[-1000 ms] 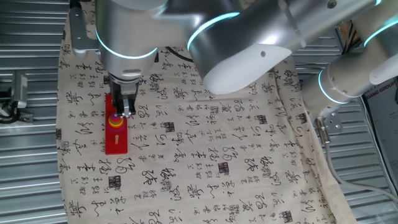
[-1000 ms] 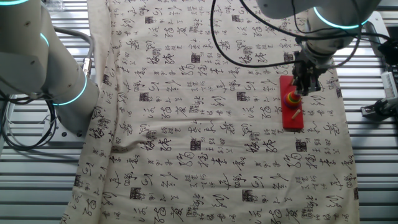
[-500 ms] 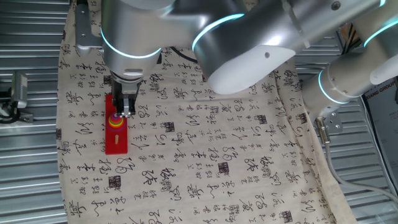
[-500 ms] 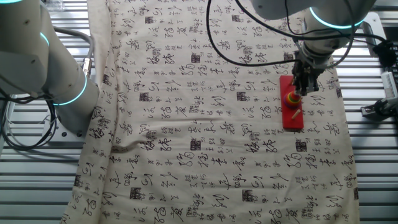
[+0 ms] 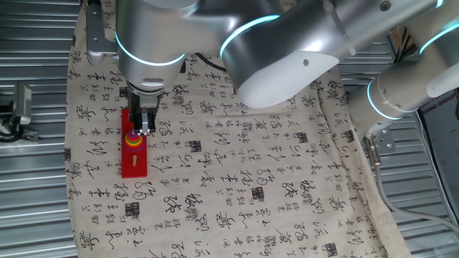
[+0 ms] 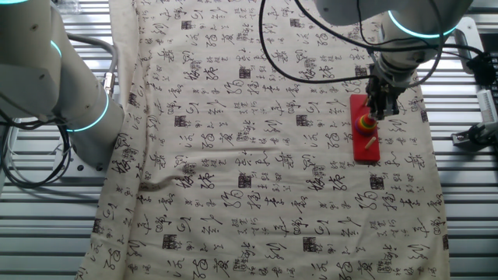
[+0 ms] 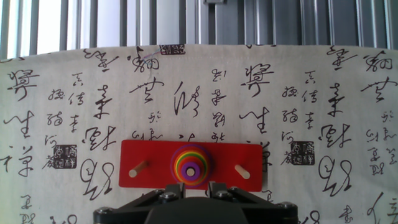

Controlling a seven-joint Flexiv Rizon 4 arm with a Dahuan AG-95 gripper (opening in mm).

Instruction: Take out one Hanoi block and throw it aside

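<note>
Topping the stack of coloured rings on the middle peg of the red base [image 7: 189,165], the Hanoi block [image 7: 191,169] lies flat, hole axis vertical along the peg. The base's long axis runs left-right in the hand view, bare pegs either side. Gripper [image 5: 144,130] sits directly over the stack; jaws are empty, but how open or closed they are cannot be told. Calligraphy cloth [image 6: 257,155] covers the table.

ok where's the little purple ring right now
The purple ring tops the coloured stack on the middle peg of the red base. In the hand view it sits low and central, between two bare pegs, with the tool just above it.
</note>
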